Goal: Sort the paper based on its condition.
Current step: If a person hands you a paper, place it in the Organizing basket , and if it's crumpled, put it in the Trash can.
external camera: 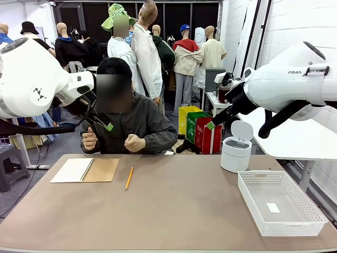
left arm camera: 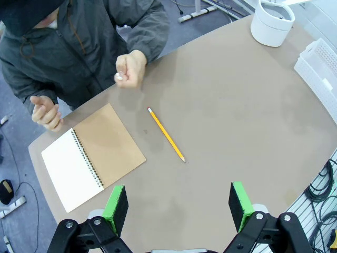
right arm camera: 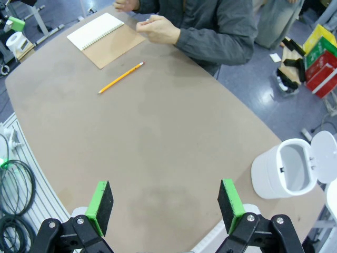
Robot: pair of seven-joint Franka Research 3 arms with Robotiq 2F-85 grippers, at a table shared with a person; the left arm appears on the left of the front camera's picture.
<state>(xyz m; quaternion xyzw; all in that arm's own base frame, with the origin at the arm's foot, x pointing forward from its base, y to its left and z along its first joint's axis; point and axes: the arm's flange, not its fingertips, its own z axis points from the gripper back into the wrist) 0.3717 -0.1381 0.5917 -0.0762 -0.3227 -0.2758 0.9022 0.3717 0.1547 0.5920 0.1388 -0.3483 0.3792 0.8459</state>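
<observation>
**While the Paper Sits in a Person's Fist, Both End Effectors Stand Open and Empty**

Since what appears to be the paper (left arm camera: 120, 77) is only a small white wad pinched in the person's hand (left arm camera: 129, 68), held above the far edge of the tabletop (external camera: 179, 211), its condition is too small to confirm.

Risks noted:
- A grasp made at the fist could catch the person's fingers, because so little of the wad shows outside them.
- A wad this small could slip between widely spread pads and roll off the edge.
- The open notebook (external camera: 84, 170) shows a white page; it could be mistaken for the loose sheet.
- A low sweep across the middle could knock the pencil (external camera: 129, 177).
- Misjudged condition would send the item to the wrong container: the lidded white bin (external camera: 235, 154) or the white basket (external camera: 310, 211).

End effector status: the left end effector (left arm camera: 179, 203) hangs high over the tabletop with its pads spread wide, gripping nothing and touching nothing. The right end effector (right arm camera: 166, 203) is likewise spread fully apart, empty, and clear of every surface.
</observation>
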